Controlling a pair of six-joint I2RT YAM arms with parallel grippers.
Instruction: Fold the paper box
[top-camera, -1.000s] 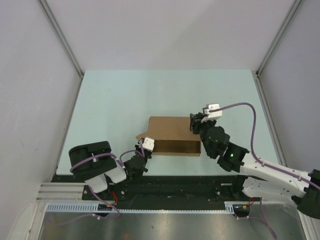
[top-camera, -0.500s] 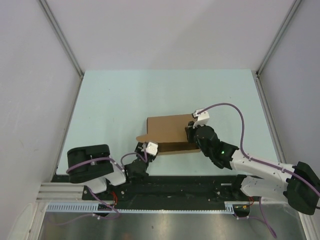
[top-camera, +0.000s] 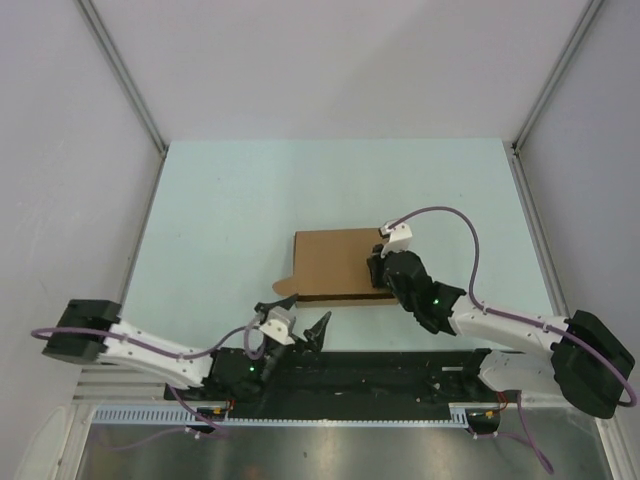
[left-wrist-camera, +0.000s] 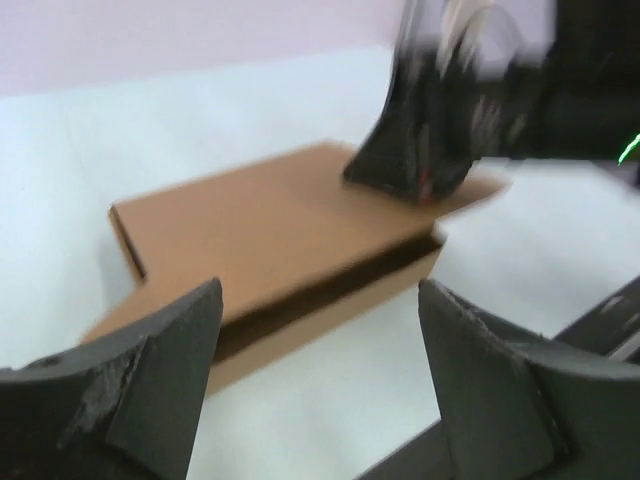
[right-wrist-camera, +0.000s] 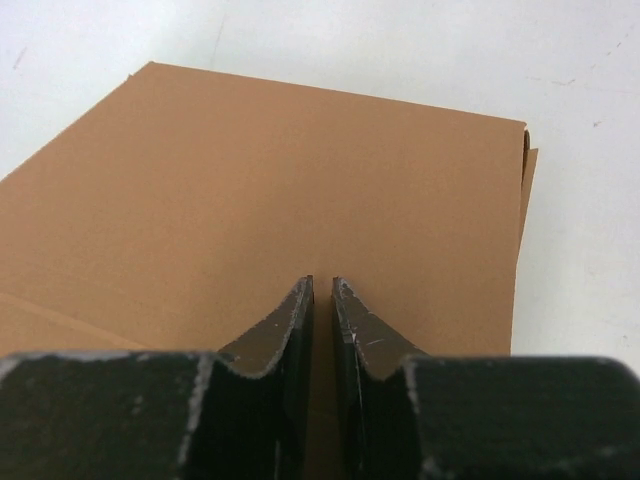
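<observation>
The paper box (top-camera: 335, 265) lies flattened on the pale table, plain brown, with a rounded flap at its left end and a dark slit along its near side (left-wrist-camera: 330, 290). My right gripper (top-camera: 378, 262) rests on the top panel near the right end, its jaws all but together with nothing between them (right-wrist-camera: 322, 285). The box top (right-wrist-camera: 300, 170) fills the right wrist view. My left gripper (top-camera: 293, 320) is off the box, near the table's front edge, with jaws spread wide. In the left wrist view, the left gripper (left-wrist-camera: 320, 300) faces the box (left-wrist-camera: 260, 220), with the right gripper (left-wrist-camera: 420, 160) blurred behind.
The pale green table (top-camera: 230, 200) is enclosed by white walls on three sides. A black base rail (top-camera: 380, 365) runs along the near edge, just behind the left gripper. Purple cables loop off both wrists.
The left gripper let go of the box's left flap, opened wide and drew back toward the near edge. The right gripper closed and shifted left onto the box top.
</observation>
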